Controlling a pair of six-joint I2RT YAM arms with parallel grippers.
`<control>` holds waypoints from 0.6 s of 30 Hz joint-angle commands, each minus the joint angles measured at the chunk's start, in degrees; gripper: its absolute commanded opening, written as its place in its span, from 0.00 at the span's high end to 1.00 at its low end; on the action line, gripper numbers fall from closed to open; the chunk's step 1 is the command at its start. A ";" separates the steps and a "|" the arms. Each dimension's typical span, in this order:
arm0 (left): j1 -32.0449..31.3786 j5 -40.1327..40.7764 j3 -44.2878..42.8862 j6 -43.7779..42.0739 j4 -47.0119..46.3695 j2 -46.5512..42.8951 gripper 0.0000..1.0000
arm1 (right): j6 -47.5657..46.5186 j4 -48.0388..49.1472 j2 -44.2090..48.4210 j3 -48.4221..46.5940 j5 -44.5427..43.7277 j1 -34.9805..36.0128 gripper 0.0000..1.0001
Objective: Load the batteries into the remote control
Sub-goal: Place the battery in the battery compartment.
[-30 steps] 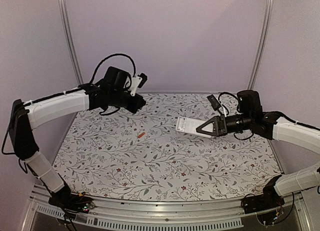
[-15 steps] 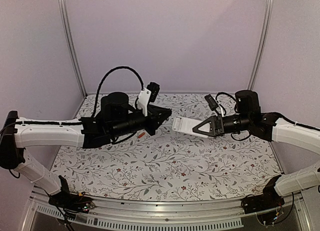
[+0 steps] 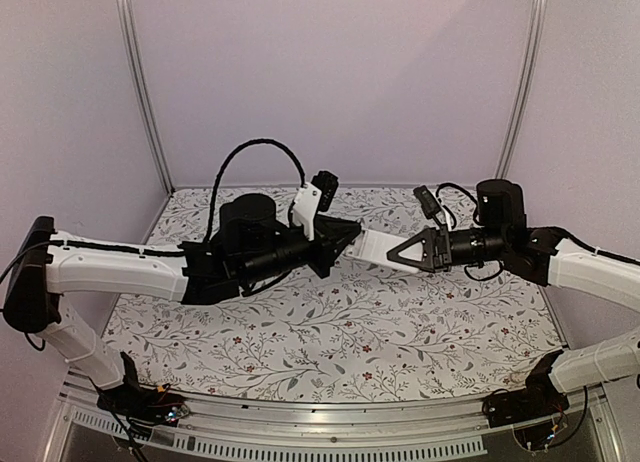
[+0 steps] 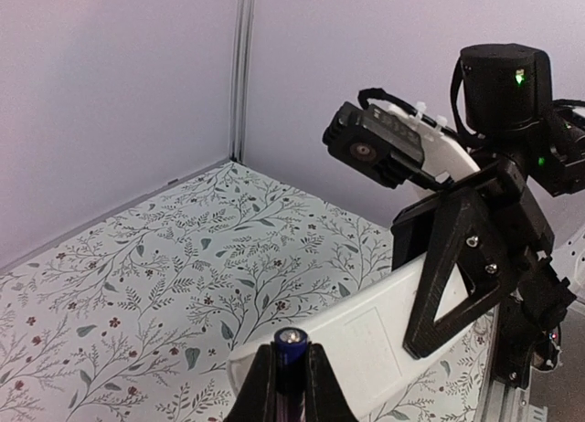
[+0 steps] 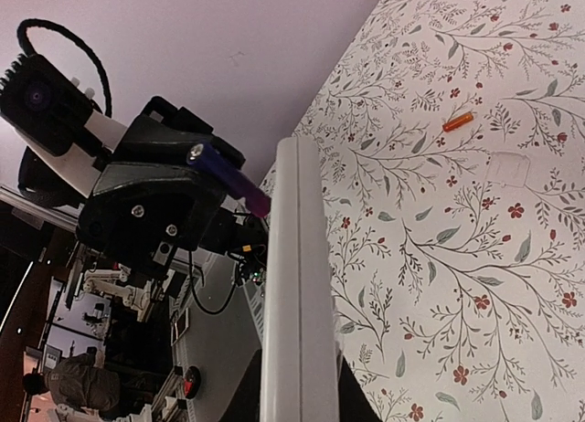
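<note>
My right gripper (image 3: 408,253) is shut on the remote control (image 3: 375,247) and holds it in the air above mid-table, white back showing. In the right wrist view the remote (image 5: 297,285) appears edge-on between the fingers. My left gripper (image 3: 345,238) is shut on the dark battery (image 4: 291,343), whose metal end points up, very close to the remote's free end (image 4: 366,335). The dark battery also shows in the right wrist view (image 5: 228,177), just left of the remote. The orange battery (image 5: 458,121) lies on the floral table, hidden behind my left arm in the top view.
A small pale rectangular piece (image 5: 508,169) lies flat on the floral mat (image 3: 330,332) near the orange battery. Lilac walls and metal posts (image 3: 140,82) enclose the back and sides. Both arms meet over the middle of the mat.
My left arm has swung from the back left to the centre with the dark battery, up to the remote's free end. My right gripper has kept hold of the remote, shifting it slightly.
</note>
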State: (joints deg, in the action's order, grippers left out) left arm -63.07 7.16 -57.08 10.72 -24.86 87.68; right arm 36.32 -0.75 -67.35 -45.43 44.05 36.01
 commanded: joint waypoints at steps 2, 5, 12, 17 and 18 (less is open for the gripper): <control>-1.14 1.97 -1.12 -1.90 -1.59 0.95 1.00 | 1.75 3.61 2.12 0.87 1.01 0.43 1.00; -1.18 2.47 -0.90 -2.21 -1.70 1.19 1.00 | 2.47 4.22 2.29 0.96 1.05 0.40 1.00; -1.36 3.59 -0.25 -3.02 -2.16 1.34 1.00 | 3.67 5.50 2.48 1.02 1.31 0.38 1.00; -1.36 4.26 -0.70 -3.33 -0.67 1.42 0.96 | 3.72 5.41 2.54 0.91 1.20 0.38 1.00; -1.36 4.45 -0.86 -3.41 -0.30 1.44 0.94 | 3.71 5.43 2.50 0.93 1.29 0.38 1.00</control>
State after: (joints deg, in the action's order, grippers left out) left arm -63.68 9.80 -57.08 8.38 -26.30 88.25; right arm 39.77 2.63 -65.95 -45.30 44.45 36.01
